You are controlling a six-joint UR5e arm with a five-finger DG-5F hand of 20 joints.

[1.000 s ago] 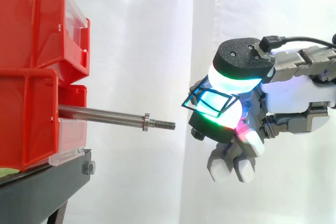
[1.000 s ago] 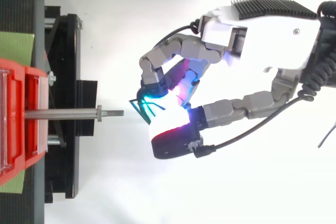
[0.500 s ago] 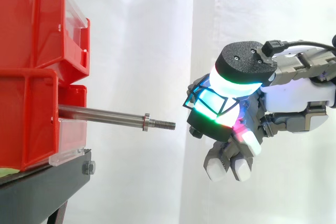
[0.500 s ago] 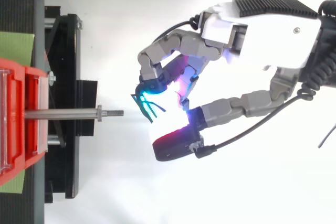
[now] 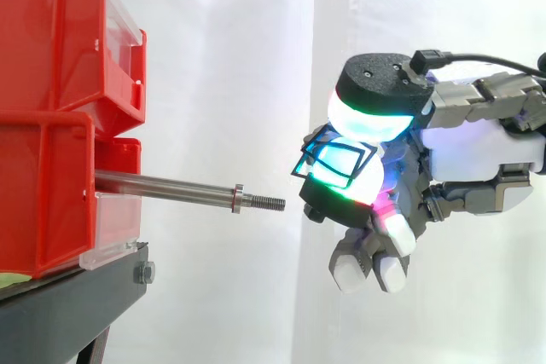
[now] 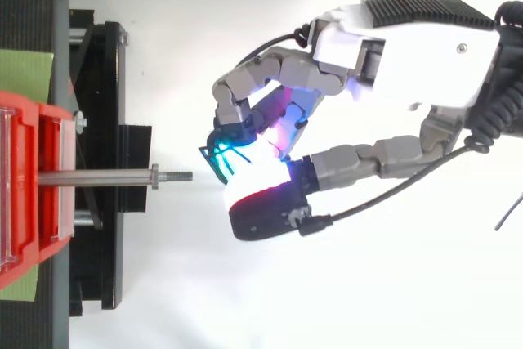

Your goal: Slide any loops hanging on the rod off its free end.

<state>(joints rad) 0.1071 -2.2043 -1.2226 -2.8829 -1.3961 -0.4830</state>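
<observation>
hand (image 5: 478,155): your pads are pinched on the black square loops (image 5: 337,162) so they can't drop | loops: just past the threaded tip of the rod (image 5: 166,185), not touching | rod: bare back to the red bins (image 5: 47,125), no loops on it

You are looking at a robotics lab test rig: stacked red plastic bins (image 5: 51,125) on a black metal stand (image 5: 77,304), staged before a plain white curtain (image 5: 222,83).
</observation>
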